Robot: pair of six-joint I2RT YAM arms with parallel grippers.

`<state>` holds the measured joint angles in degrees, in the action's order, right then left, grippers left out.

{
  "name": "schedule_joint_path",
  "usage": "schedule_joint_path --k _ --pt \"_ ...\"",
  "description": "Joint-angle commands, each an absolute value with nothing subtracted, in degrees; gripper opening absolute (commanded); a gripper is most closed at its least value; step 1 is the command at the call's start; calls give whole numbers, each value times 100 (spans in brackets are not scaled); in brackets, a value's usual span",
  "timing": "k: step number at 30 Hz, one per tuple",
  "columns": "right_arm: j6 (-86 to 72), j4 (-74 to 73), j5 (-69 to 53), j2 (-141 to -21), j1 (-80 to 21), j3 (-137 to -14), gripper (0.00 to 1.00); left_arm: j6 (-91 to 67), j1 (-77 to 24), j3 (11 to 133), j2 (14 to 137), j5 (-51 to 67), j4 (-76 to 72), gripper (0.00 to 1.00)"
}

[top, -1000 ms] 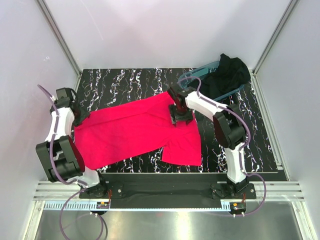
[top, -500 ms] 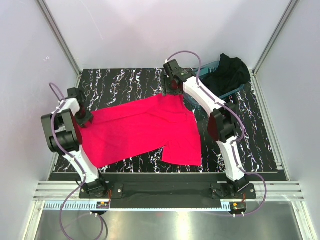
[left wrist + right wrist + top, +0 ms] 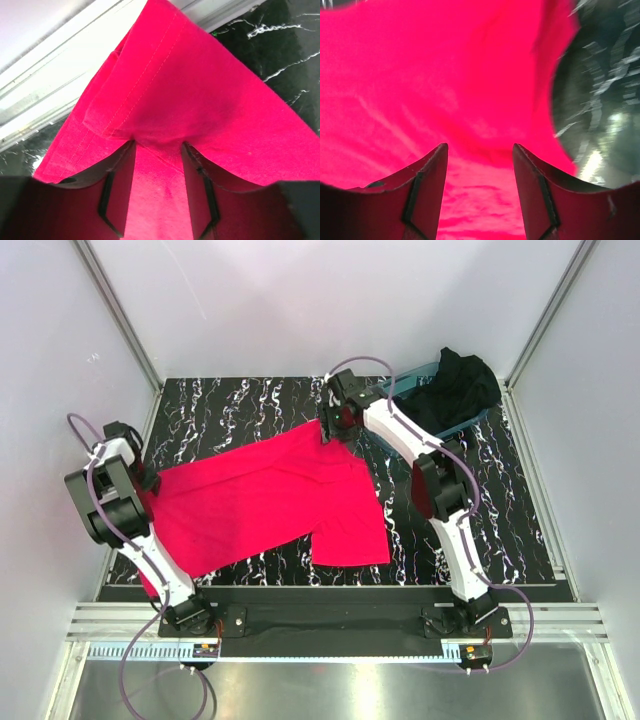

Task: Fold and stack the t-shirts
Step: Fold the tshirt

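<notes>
Jaws of both grippers are open over red cloth. Count: two arms, two grippers, two t-shirts, one tub. The left gripper (image 3: 147, 481) is over the 9 o'clock end of the red t-shirt (image 3: 265, 502); the right gripper (image 3: 328, 430) is above its 12 o'clock edge. In each wrist view, red fabric fills the gap between the fingers (image 3: 120, 195) and lies beneath their tips. The red t-shirt lies spread across the marbled black table (image 3: 240, 405). The black t-shirt (image 3: 455, 380) sits heaped in the teal tub (image 3: 405, 380) at 2 o'clock, apart from both jaws.
</notes>
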<state>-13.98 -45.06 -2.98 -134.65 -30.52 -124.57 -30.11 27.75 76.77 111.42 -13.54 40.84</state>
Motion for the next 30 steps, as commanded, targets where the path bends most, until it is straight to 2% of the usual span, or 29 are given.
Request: schedule_joint_path --k 1,3,8,12,17,22,27,30 --pt "-1503 -4368 -1037 -13228 -3304 -12217 61 -2707 2646 7541 10838 -1134 3991 51" --pt "-1389 -4421 -1011 -13140 -3506 -12060 58 -2681 2392 7480 10558 -1116 3990 54" --pt "-1029 -4666 -1081 -13262 -3709 -12076 40 -3067 2092 7120 9933 -870 4008 63" --pt "-827 -4562 -853 -13271 -3972 -11910 40 -3375 1828 6733 9283 -748 3885 64" --pt "-817 -4676 -319 -13605 -4113 -12120 49 -3445 1653 6478 8895 -396 3867 63" --pt "-686 -4509 130 -13851 -4148 -12304 50 -3401 1433 6214 8596 -290 3841 63" --pt "-624 -4553 430 -14071 -4140 -12419 44 -3270 1397 6021 8394 -290 3850 63" --pt "-624 -4491 658 -14063 -4148 -12428 29 -3156 1397 6047 8367 -386 3893 63"
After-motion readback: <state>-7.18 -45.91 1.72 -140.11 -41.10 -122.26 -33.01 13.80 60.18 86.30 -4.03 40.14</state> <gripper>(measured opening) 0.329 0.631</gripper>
